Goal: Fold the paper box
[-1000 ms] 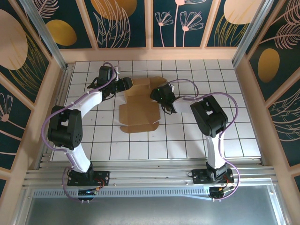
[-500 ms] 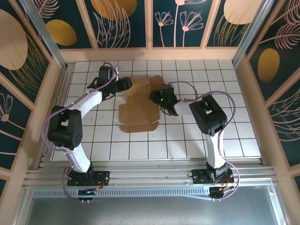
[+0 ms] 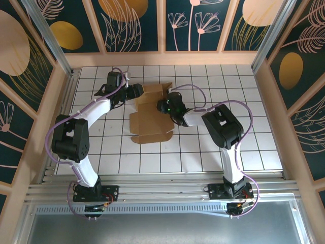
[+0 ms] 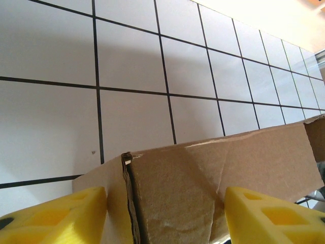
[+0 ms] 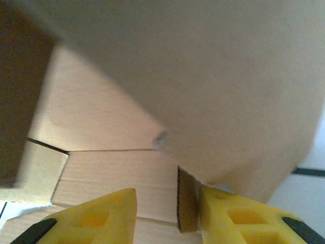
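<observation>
Left gripper (image 3: 136,91) sits at the far left corner of the paper box (image 3: 150,121), its yellow plastic fingers (image 4: 51,216) spread wide, and a raised cardboard wall spans the gap and touches both; I cannot tell whether they press it. Right gripper (image 3: 165,105) reaches in from the box's right side, its own yellow fingers (image 5: 244,218) parted, with a corrugated flap edge against one and clear of the other. Both work over a glossy white tiled table (image 3: 218,147) with thin black grout lines. On it, between the two grippers, lies the box: matte brown cardboard, mostly a flat die-cut sheet, with far flaps lifted and a creased near edge.
</observation>
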